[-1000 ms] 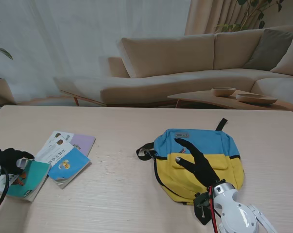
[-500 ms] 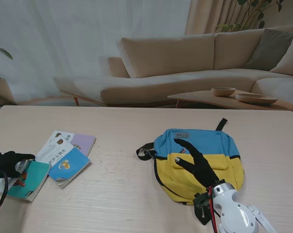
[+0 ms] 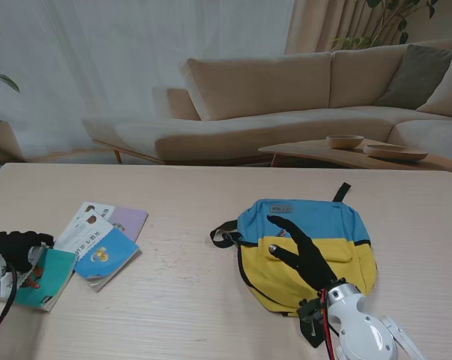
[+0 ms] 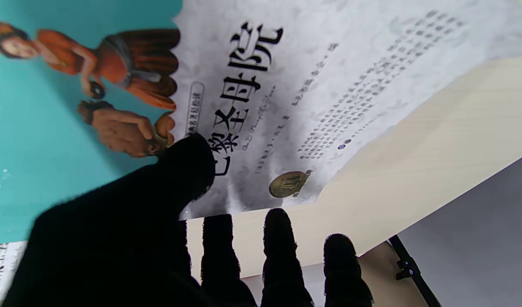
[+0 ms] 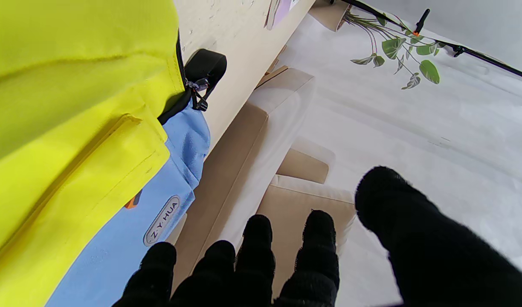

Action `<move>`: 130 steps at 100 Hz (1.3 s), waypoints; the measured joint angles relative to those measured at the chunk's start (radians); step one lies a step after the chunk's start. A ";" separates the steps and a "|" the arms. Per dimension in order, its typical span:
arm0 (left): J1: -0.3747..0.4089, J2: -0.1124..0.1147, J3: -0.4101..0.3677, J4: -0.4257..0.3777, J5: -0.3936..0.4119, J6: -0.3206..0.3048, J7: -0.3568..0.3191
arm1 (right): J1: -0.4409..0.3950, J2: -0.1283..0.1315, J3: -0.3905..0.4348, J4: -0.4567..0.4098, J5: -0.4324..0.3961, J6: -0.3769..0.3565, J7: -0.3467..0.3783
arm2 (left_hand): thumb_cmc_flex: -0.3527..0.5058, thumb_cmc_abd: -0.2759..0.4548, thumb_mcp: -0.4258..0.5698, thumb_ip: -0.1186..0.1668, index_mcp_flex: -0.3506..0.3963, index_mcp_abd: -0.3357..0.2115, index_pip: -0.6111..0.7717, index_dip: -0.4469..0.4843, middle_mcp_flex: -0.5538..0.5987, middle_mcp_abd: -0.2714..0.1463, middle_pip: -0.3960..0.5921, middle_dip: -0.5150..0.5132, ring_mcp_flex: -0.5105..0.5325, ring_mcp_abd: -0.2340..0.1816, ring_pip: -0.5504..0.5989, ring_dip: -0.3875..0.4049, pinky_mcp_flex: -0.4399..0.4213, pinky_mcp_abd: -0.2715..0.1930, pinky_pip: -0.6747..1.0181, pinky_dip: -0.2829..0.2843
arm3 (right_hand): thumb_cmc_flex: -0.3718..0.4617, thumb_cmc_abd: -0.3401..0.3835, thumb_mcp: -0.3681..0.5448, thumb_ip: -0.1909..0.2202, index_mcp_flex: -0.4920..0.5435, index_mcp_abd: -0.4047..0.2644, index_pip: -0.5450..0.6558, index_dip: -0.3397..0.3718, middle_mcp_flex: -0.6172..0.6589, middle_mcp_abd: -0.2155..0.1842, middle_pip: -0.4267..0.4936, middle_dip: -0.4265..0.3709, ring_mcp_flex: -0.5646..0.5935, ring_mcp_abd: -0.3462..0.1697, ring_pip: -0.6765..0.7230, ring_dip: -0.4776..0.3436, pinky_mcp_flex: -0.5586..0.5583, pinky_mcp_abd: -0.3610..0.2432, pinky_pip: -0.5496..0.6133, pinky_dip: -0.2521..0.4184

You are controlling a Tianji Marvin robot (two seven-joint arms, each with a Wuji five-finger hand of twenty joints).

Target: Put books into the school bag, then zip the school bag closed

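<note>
Teal book point(image 3: 40, 279) lies at the bench's point(image 3: 188, 195) left edge, the left hand point(image 3: 14, 247) on it: thumb point(image 4: 188, 162) pressed on the cover, fingers point(image 4: 278, 238) curled past its edge, a pinch forming but not clearly closed. More books point(image 3: 102, 240) lie beside. Right hand point(image 3: 304, 251) hovers spread, holding nothing, over the bag point(image 3: 304, 240), apparently still zipped. Next: lift the book, open the bag
</note>
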 measured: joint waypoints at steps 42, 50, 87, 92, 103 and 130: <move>-0.015 0.001 0.025 0.039 0.040 -0.004 0.069 | 0.000 0.000 -0.003 0.004 -0.001 -0.006 -0.003 | 0.099 0.011 0.064 -0.001 0.004 -0.043 0.445 0.142 0.039 0.025 0.180 0.323 0.000 0.034 0.409 0.143 0.004 0.005 0.216 0.000 | 0.000 0.000 0.000 0.000 0.000 0.000 0.000 0.000 0.000 0.000 0.000 0.000 0.000 0.003 0.000 0.000 0.000 0.000 0.001 0.000; -0.015 0.002 0.029 0.043 0.058 -0.002 0.087 | 0.001 0.000 -0.004 0.005 -0.002 -0.008 -0.004 | 0.102 0.010 0.066 -0.001 0.022 -0.053 0.625 0.006 0.028 0.028 0.261 0.324 -0.002 0.034 0.389 0.143 0.000 0.005 0.169 0.010 | 0.000 0.000 0.000 0.000 0.000 0.000 0.000 0.000 0.000 0.000 0.000 0.000 0.000 0.003 0.000 0.000 0.000 0.000 0.001 0.000; -0.006 0.000 0.020 0.035 0.069 0.012 0.074 | 0.001 0.000 -0.005 0.008 -0.001 -0.010 -0.005 | 0.131 0.012 0.068 0.017 0.225 -0.054 0.693 -0.076 0.048 0.067 0.085 -0.056 0.000 0.071 -0.002 -0.038 -0.007 0.007 0.059 0.038 | 0.000 -0.001 0.000 0.000 0.000 0.000 0.000 0.000 0.000 0.000 0.000 0.000 0.000 0.003 0.001 0.000 -0.001 0.000 0.011 -0.001; -0.002 -0.001 0.012 0.028 0.061 0.012 0.055 | 0.001 0.000 -0.005 0.008 -0.001 -0.010 -0.005 | 0.139 0.013 0.068 0.017 0.241 -0.054 0.699 -0.068 0.073 0.068 0.047 -0.121 0.011 0.079 -0.034 -0.087 -0.007 0.017 0.059 0.030 | 0.000 -0.001 0.000 0.000 0.000 0.000 0.000 0.000 0.000 0.000 0.000 0.000 0.000 0.003 0.001 0.000 -0.001 0.000 0.012 -0.005; 0.004 -0.001 0.002 0.014 0.055 0.014 0.041 | 0.001 0.000 -0.006 0.008 -0.001 -0.011 -0.005 | 0.139 0.019 0.067 0.017 0.268 -0.053 0.725 -0.043 0.148 0.083 -0.031 -0.241 0.016 0.092 -0.048 -0.158 -0.007 0.031 0.059 0.011 | 0.000 -0.001 0.000 0.000 0.000 0.000 0.000 0.000 0.000 0.000 0.002 0.000 0.000 0.003 0.001 0.000 -0.001 0.000 0.012 -0.012; 0.011 -0.002 -0.008 -0.004 0.054 0.019 0.040 | 0.002 0.000 -0.006 0.010 0.000 -0.014 -0.005 | 0.205 -0.025 -0.013 0.017 0.359 -0.053 0.743 0.009 0.582 0.172 -0.224 -0.021 0.150 0.129 -0.018 -0.198 -0.006 0.080 0.136 -0.013 | 0.000 -0.001 0.000 0.000 0.000 0.000 0.001 0.000 0.000 0.000 0.011 0.000 0.000 0.004 0.002 0.000 -0.001 0.000 0.012 -0.016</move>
